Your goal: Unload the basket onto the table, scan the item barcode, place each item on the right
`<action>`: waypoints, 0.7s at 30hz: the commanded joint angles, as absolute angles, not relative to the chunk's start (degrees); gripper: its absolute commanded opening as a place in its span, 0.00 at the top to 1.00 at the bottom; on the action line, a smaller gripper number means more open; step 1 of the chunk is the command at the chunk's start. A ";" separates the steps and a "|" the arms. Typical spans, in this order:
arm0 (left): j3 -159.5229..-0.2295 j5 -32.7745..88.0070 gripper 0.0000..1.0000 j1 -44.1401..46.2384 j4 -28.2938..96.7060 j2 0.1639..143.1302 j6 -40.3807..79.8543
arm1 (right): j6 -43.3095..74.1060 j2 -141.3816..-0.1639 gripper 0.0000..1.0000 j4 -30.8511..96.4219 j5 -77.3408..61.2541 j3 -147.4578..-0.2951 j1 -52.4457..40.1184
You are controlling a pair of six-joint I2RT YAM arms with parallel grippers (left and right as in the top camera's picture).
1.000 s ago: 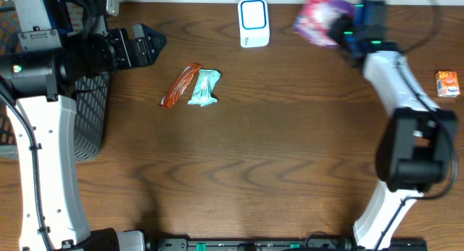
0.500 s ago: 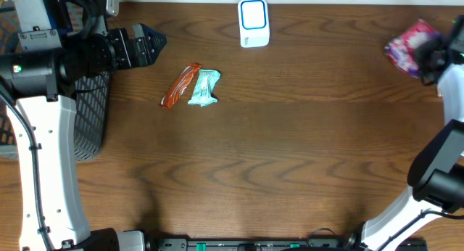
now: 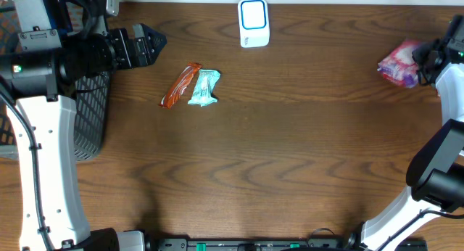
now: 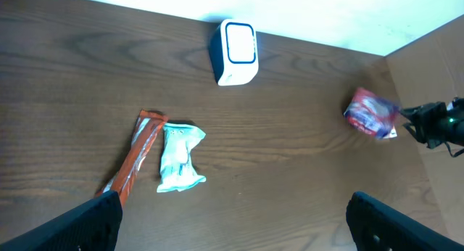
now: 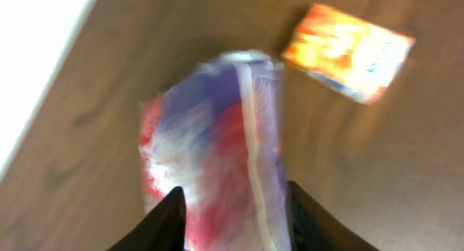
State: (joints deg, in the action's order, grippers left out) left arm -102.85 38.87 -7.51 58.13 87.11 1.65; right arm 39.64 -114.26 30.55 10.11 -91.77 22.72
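Overhead, my left hand [image 3: 151, 42] hangs spread wide beside the basket [image 3: 90, 113], bare desk [image 3: 290, 157] stretching ahead, and the pink packet [image 3: 397, 62] is near the right edge. My left wrist shows the scanner [image 4: 235, 42] near the far edge. My right wrist shows my right hand [image 5: 233, 193] straddling the blurred packet; whether it grips, I cannot tell.

Scanner [image 3: 254, 22] sits back-middle on the table [image 3: 275, 157]. Snack bar [image 3: 180, 85] and packet [image 3: 204, 88] lie side by side, left of centre. Basket [image 3: 90, 113] is at the left edge, bag [image 3: 400, 61] far right, small box [image 5: 348, 53] just beside it.
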 commanded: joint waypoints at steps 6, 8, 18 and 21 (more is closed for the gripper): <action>-103.09 39.42 0.02 -7.64 58.15 87.33 1.52 | 35.35 -113.49 0.52 33.61 14.79 -92.09 21.87; -103.07 39.42 0.02 -7.64 58.15 87.33 1.52 | 31.68 -113.47 0.55 33.63 12.05 -92.12 20.86; -103.07 39.42 0.02 -7.64 58.17 87.33 1.52 | 24.27 -113.58 0.80 35.73 9.19 -91.68 8.75; -103.07 39.42 0.02 -7.64 58.15 87.33 1.52 | 24.12 -113.58 0.79 33.41 18.50 -89.93 4.89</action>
